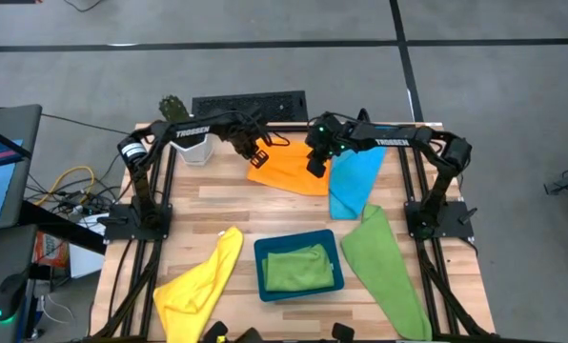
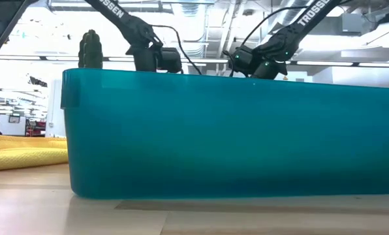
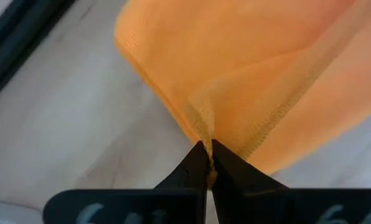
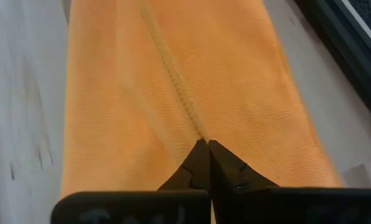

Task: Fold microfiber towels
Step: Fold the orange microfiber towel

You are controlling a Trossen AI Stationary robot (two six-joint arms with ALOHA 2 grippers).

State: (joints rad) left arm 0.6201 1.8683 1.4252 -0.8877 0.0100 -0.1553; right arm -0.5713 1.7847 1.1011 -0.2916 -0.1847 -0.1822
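The orange towel (image 1: 294, 171) is spread out at the table's far middle, between my two grippers. My left gripper (image 1: 258, 155) is shut on its left end and my right gripper (image 1: 315, 168) on its right end. The blue towel (image 1: 354, 181) lies just right of it, and a green towel (image 1: 384, 272) rests at the near right. The yellow towel (image 1: 200, 286) sprawls at the near left. A second green towel (image 1: 296, 267) lies folded in the teal tray (image 1: 261, 272). In the low view the tray wall (image 2: 233, 130) hides the orange towel. My left gripper pinches a hemmed corner of the orange towel (image 3: 202, 127) between its two fingertips, coming steeply from above. The cloth rises in a small peak at the fingers and spreads away onto the table. My right gripper pinches a hemmed edge of the orange towel (image 4: 193, 127) between its fingertips, slanting down from the table's right. The cloth runs away from the fingers in a long band, with its far part lying on the wood.
A dark keyboard (image 1: 250, 103) and a white pot with a cactus (image 1: 191, 143) stand along the far edge. The black frame rails (image 1: 410, 171) run down both sides. Bare wood (image 1: 265, 210) shows between the orange towel and the tray.
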